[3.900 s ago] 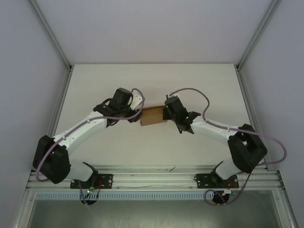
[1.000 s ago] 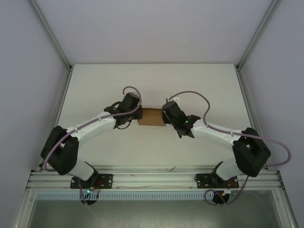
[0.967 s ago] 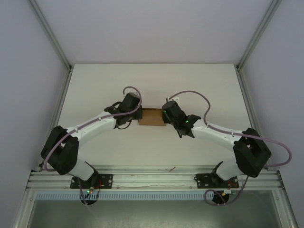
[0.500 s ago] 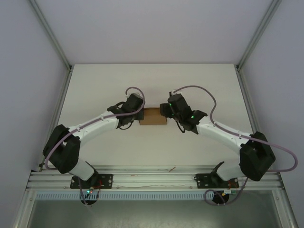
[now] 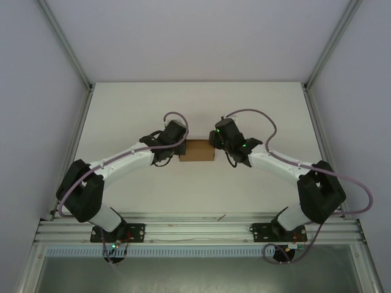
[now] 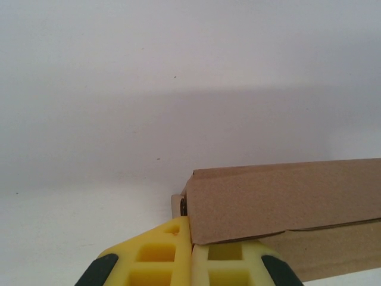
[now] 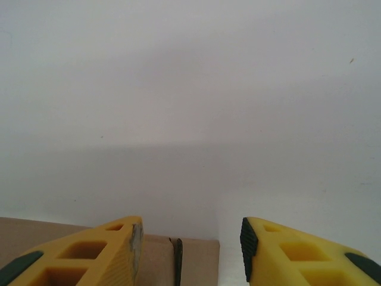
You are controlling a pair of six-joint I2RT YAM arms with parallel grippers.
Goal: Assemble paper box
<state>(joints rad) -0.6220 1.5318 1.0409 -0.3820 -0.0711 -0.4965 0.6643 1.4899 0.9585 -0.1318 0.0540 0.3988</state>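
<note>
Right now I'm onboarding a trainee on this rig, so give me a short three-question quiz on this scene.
1. True or false: the right gripper has its jaws shut.
2. On the table, the paper box lies: A) between the two grippers, B) at the far left corner, C) at the near edge.
3. Which gripper pinches the box's edge?
Key: 1 false; 2 A; 3 the left gripper.
</note>
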